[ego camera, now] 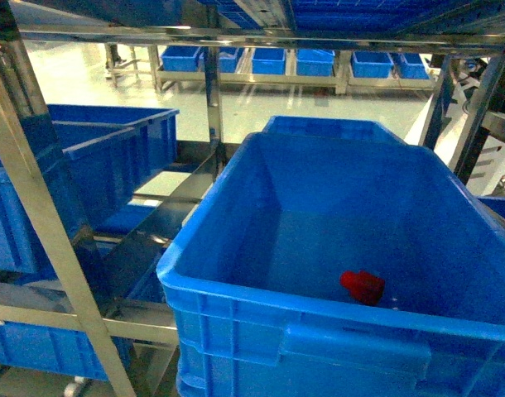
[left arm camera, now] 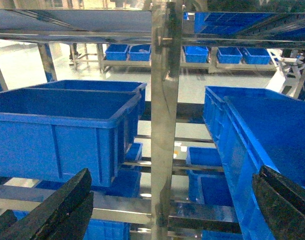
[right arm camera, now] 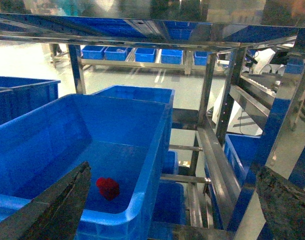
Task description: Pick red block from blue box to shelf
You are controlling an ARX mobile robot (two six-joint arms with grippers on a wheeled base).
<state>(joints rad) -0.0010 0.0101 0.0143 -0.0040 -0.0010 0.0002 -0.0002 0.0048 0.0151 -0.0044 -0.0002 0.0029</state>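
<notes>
Lying in box near front wall: red block (untouched); box on shelf. Left hand, right hand both spread, empty.

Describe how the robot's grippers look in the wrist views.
Only the fingers show. The left gripper has two dark, near-black fingers with a rough, matte surface, wedge-shaped at the frame's lower corners. The right gripper looks alike. No cables or markings are visible.

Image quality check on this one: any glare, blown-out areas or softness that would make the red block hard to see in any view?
Head view: red block readable but soft-edged in the blue box; floor behind blown out. Right wrist view: block dim and blurry; shelf uprights show glare. Left wrist view: block only partly visible at the right edge.
</notes>
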